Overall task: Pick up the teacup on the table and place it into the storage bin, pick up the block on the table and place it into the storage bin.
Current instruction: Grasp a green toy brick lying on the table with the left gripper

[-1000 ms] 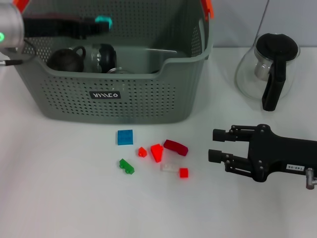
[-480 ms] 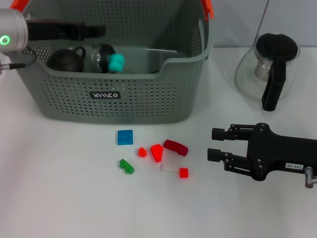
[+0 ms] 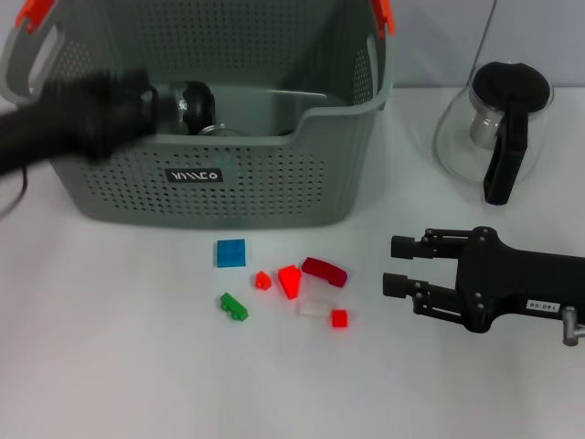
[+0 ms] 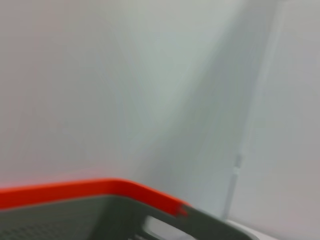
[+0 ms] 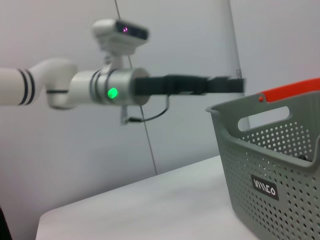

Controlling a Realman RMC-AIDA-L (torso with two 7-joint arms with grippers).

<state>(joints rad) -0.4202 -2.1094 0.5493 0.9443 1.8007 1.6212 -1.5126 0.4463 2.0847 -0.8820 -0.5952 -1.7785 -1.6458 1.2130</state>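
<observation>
The grey storage bin (image 3: 219,174) stands at the back left of the table; its perforated wall and label also show in the right wrist view (image 5: 265,185). My left gripper (image 3: 128,105) is a dark moving smear across the bin's left front; from the right wrist it reaches out level over the bin (image 5: 235,85). The teacup is hidden behind that arm. Loose blocks lie in front of the bin: blue (image 3: 231,252), green (image 3: 234,306), red (image 3: 291,280), dark red (image 3: 324,271). My right gripper (image 3: 395,266) rests open to their right, holding nothing.
A glass pot (image 3: 494,128) with a black handle stands at the back right. A glass jar (image 3: 187,102) lies inside the bin. Small red (image 3: 339,318) and clear (image 3: 313,308) pieces lie among the blocks. The bin's orange clip (image 4: 90,189) fills the left wrist view's lower edge.
A teal block held over the bin by my left gripper dropped into it and now shows only faintly through its front wall. The left arm has since swung toward the bin's front left. The right gripper barely moved.
</observation>
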